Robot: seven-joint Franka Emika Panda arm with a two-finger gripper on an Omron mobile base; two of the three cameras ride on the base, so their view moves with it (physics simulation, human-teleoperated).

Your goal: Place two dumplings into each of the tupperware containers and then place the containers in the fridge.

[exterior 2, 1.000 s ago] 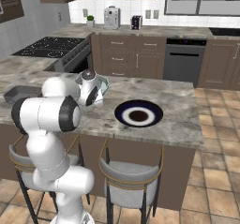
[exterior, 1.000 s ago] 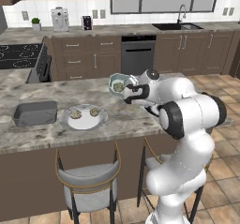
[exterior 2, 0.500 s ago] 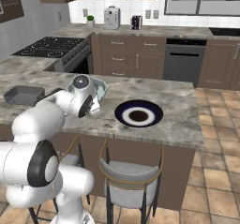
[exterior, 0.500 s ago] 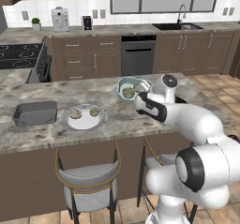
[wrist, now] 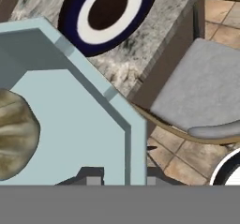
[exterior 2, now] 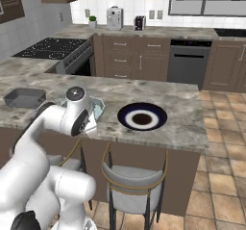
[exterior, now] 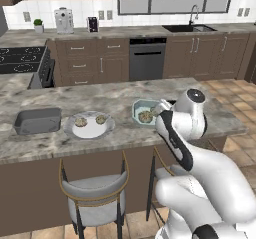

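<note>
Right now the gripper [wrist: 124,181] is pinched on the rim of the light blue tub [exterior: 145,111], mid-frame in the left base view just above the countertop w/ dumplings [exterior: 145,116] inside (looks light, stiff, slick plastic), so I'd keep it level, grip on the wall.

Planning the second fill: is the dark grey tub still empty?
Empty. The dark grey tub shows a bare interior on the counter; two dumplings lie on the pale plate beside it.
</note>
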